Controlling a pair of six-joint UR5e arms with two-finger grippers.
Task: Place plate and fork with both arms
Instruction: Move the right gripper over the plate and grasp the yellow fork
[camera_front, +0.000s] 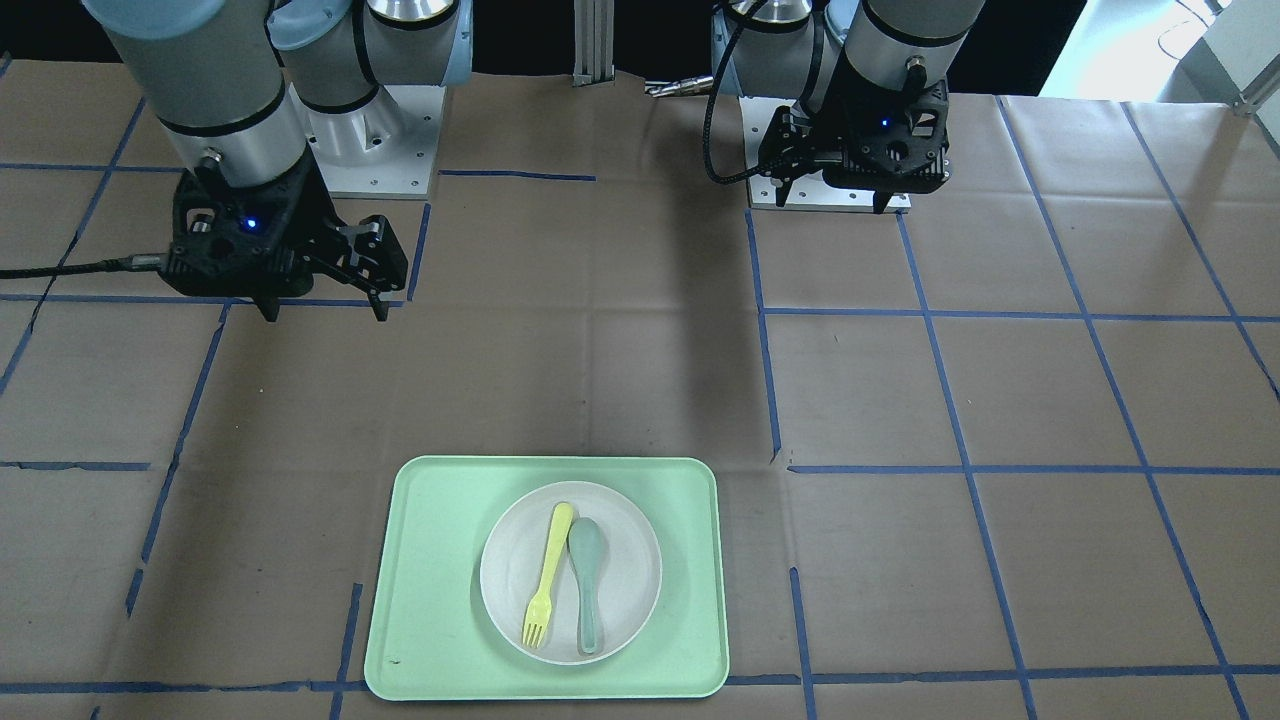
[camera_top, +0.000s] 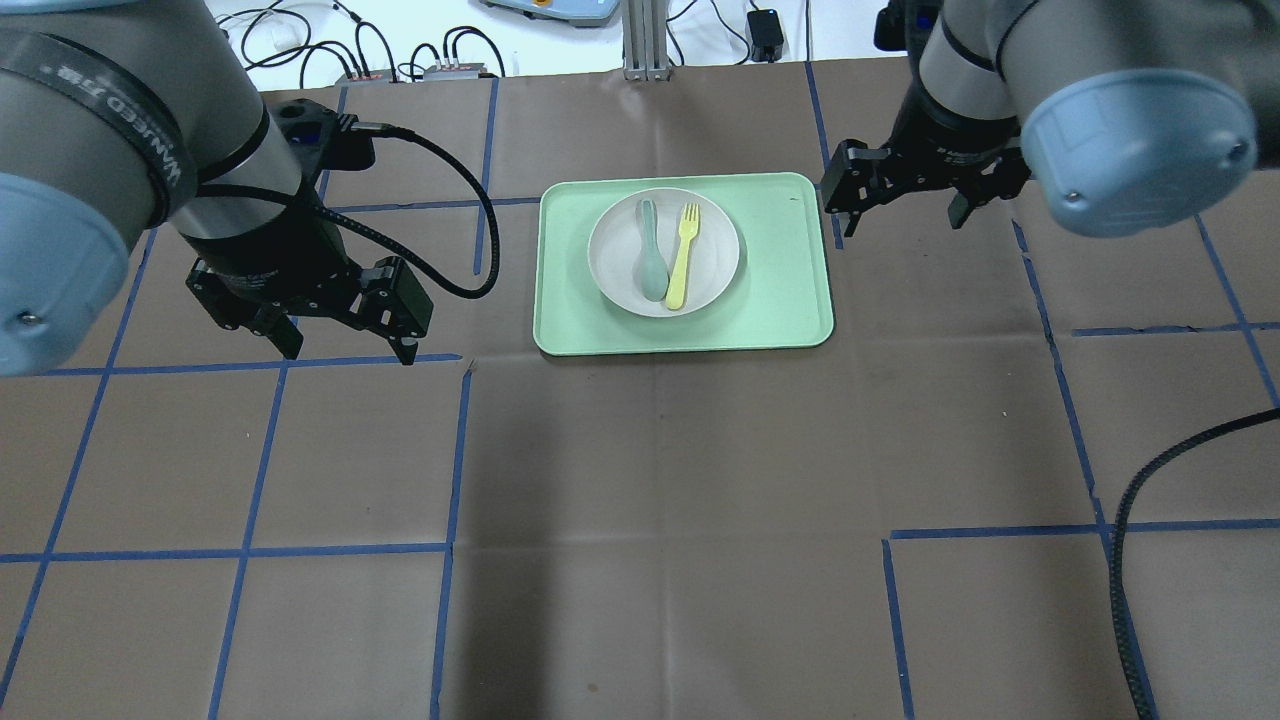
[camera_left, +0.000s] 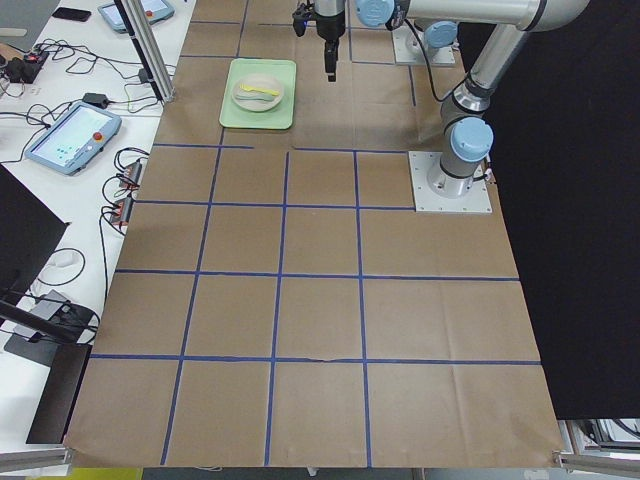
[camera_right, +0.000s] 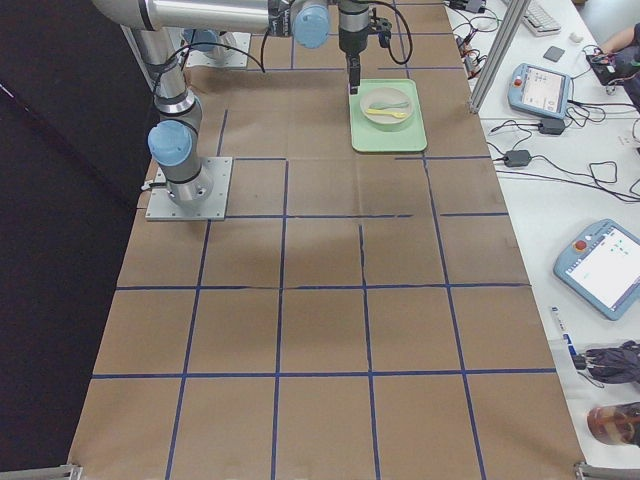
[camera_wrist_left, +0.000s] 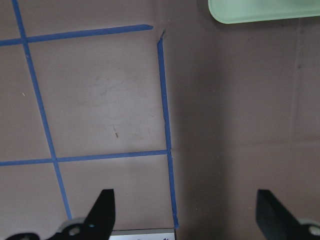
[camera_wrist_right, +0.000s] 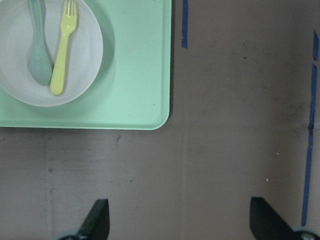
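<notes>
The off-white plate (camera_top: 715, 250) sits in the middle of the mint-green tray (camera_top: 780, 290) at the table's far side. The yellow fork (camera_top: 682, 258) lies in the plate beside a grey-green spoon (camera_top: 650, 250). My right gripper (camera_top: 895, 222) is open and empty, above the table just right of the tray. Its wrist view shows the plate (camera_wrist_right: 85, 55) and fork (camera_wrist_right: 62, 52) at the upper left. My left gripper (camera_top: 350, 352) is open and empty, left of the tray and a little nearer to me. In the front view the plate (camera_front: 620, 560) and fork (camera_front: 548, 575) lie near the bottom.
The table is covered in brown paper with a grid of blue tape lines. The left wrist view shows only the tray's corner (camera_wrist_left: 260, 11) at the upper right. The two arm bases stand at the table's near side (camera_front: 380, 150). Cables and pendants lie beyond the far edge.
</notes>
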